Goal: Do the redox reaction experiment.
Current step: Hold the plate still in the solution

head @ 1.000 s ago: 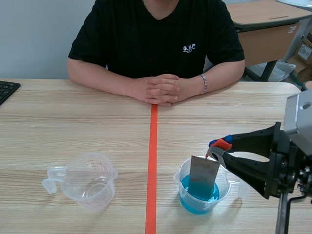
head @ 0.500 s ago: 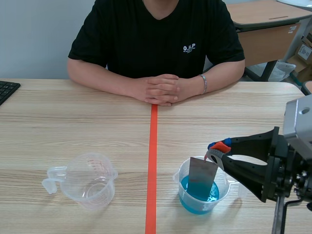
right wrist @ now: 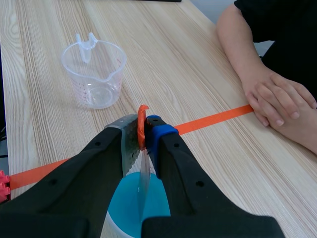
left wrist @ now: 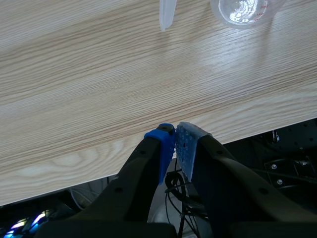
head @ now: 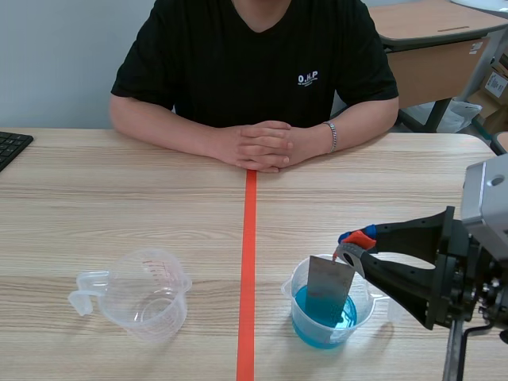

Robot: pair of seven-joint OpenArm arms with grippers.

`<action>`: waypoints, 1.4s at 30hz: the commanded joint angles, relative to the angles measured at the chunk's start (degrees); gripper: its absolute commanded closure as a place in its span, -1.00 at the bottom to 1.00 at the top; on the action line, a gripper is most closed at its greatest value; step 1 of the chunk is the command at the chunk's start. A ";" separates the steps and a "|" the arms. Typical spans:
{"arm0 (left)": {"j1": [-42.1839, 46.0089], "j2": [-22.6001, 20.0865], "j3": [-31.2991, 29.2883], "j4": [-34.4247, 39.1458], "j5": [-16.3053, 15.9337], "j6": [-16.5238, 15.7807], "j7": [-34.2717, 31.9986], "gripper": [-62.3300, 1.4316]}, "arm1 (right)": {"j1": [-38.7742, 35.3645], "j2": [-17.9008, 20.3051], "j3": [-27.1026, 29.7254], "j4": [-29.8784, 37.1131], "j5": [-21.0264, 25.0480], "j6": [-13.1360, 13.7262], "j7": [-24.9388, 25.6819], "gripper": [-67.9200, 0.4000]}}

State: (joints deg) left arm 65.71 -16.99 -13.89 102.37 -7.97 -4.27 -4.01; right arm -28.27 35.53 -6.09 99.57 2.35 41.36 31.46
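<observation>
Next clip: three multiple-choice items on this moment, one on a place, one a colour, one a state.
1. Where is the metal plate?
A. Lying flat
B. Held clear of everything
C. Standing in the cup of liquid
2. What colour is the liquid?
A. Blue
B. Red
C. Clear
3. How is the left gripper?
A. Open
B. Shut on nothing
C. Shut on a spoon
Answers: 1 C, the right gripper holds it dipped in the cup. 2 A, it shows blue around the plate. 3 B, its pads meet with nothing between.
</observation>
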 commanded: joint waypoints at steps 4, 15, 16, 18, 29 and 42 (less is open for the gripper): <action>-0.02 0.13 0.26 0.90 -0.35 0.07 -0.42 0.78 | 0.68 0.02 0.02 0.00 0.13 0.09 -0.13 0.94; -0.02 0.13 0.26 0.90 -0.35 0.09 -0.42 0.78 | 0.66 0.04 0.02 0.00 0.15 0.09 0.02 0.94; -0.02 0.13 0.26 0.90 -0.35 0.09 -0.42 0.78 | 0.66 0.04 0.02 0.00 0.15 0.09 0.02 0.94; -0.02 0.13 0.26 0.90 -0.35 0.09 -0.42 0.78 | 0.66 0.04 0.09 0.00 0.15 0.09 0.02 0.94; -0.02 0.13 0.26 0.90 -0.35 0.09 -0.42 0.78 | -0.02 0.17 3.76 1.57 0.26 1.36 0.92 0.94; -0.02 0.13 0.26 0.90 -0.35 0.09 -0.39 0.78 | -6.38 0.20 12.13 11.67 1.11 1.36 1.73 0.94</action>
State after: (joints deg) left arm 65.71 -16.99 -13.89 102.37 -7.97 -4.27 -4.01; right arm -34.79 35.57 5.63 110.21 2.20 42.28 32.01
